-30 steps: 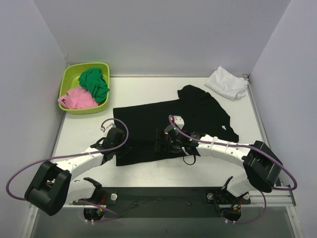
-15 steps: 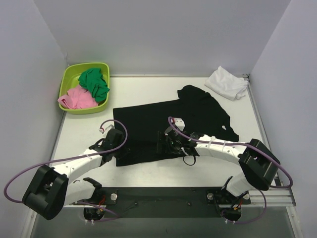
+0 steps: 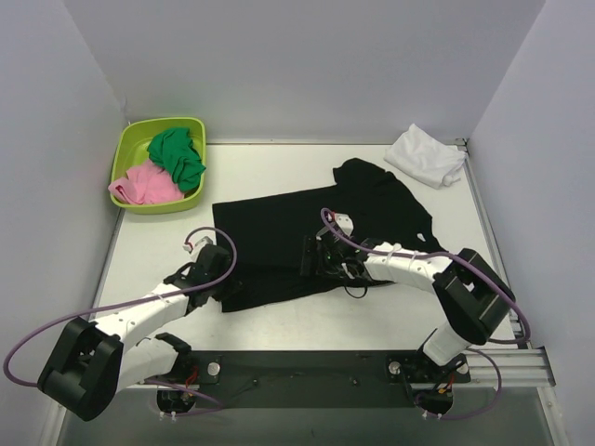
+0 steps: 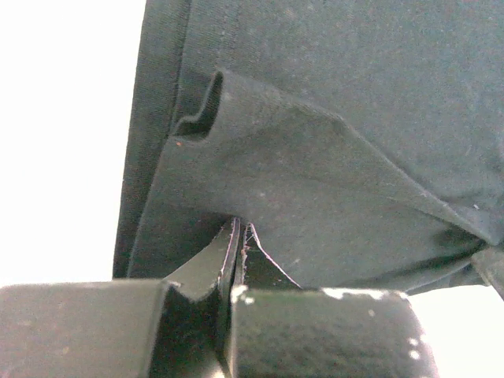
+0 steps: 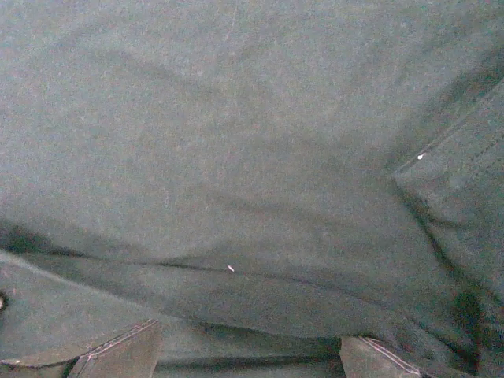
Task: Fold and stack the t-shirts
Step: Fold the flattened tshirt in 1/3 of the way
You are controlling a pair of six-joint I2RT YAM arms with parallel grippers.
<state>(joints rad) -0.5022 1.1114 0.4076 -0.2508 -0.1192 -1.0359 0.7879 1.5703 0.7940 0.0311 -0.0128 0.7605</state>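
Two arms meet the near hem of the black t-shirt (image 3: 279, 232), which lies spread across the middle of the bench (image 3: 279, 167); the white t-shirt (image 3: 426, 155) lies folded at the far right corner. The left gripper (image 3: 221, 281) has its fingers (image 4: 224, 256) pinched tight on a raised fold at the near left corner. The right gripper (image 3: 321, 265) sits mid-hem with its fingers (image 5: 118, 350) spread wide over the cloth. For a clean fold, the right should probably close on the hem first, then both lift level together. Whether the left holds one layer or two is hidden, and the right fingertips are cut off
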